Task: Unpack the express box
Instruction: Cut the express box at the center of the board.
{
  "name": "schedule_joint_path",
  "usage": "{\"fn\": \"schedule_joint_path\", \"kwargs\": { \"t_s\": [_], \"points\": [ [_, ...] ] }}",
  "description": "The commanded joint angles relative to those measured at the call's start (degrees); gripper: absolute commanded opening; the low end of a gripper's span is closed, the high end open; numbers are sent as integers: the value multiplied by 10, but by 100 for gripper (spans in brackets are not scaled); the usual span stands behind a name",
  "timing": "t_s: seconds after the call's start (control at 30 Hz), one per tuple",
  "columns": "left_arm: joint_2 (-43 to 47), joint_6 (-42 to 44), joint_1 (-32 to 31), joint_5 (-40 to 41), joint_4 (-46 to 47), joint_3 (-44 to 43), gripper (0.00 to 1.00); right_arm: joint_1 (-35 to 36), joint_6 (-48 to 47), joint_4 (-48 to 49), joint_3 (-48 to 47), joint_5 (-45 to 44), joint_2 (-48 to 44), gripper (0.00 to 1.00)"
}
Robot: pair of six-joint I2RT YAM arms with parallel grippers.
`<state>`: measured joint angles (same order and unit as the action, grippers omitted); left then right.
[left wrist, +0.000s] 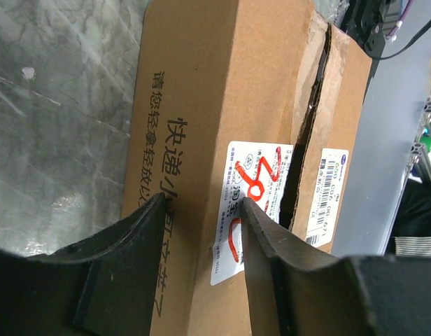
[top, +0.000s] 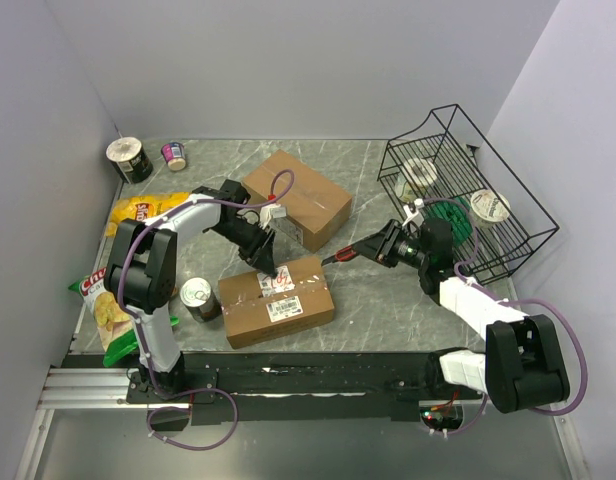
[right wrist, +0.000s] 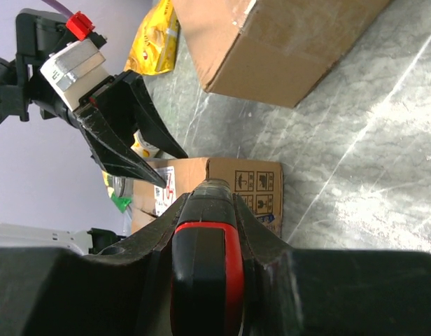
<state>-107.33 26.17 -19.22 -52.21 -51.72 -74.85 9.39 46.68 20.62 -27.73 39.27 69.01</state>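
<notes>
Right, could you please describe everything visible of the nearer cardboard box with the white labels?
The box is plain brown cardboard, lying flat near the table's front edge. Black Chinese print runs along it, beside two white labels, one scrawled in red. Its centre seam gapes with ragged edges, flaps not lifted. The left gripper hangs over the scrawled label, jaws apart; contact is unclear.

Left pincer (left wrist: 203, 201) angled down, jaws apart, right pincer (right wrist: 210, 199) clamped on red-black tool (right wrist: 199, 259)

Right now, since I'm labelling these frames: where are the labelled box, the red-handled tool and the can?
labelled box (top: 250, 312), top view, bare cardboard of its top face.
red-handled tool (right wrist: 199, 266), right wrist view, its red handle.
can (top: 196, 292), top view, its lid.
</notes>
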Motion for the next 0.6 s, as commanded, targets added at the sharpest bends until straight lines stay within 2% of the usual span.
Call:
{"fn": "schedule_joint_path", "kwargs": {
  "t_s": [0.0, 0.13, 0.33, 0.43, 0.57],
  "points": [
    [-17, -15, -10, 98, 53, 24, 37, -2, 5, -30, -13, 27, -10, 0],
    [-19, -37, -10, 118, 65, 25, 24, -5, 5, -72, -29, 41, -5, 0],
    [-13, -58, -10, 139, 83, 33, 9, -9, 8, -120, -39, 45, -25, 0],
    [-11, -71, -9, 160, 96, 36, 4, -9, 7, -139, -31, 39, -41, 0],
    [-14, -89, -3, 177, 111, 34, 1, -9, 7, -146, -15, 37, -66, 0]
  ]
}}
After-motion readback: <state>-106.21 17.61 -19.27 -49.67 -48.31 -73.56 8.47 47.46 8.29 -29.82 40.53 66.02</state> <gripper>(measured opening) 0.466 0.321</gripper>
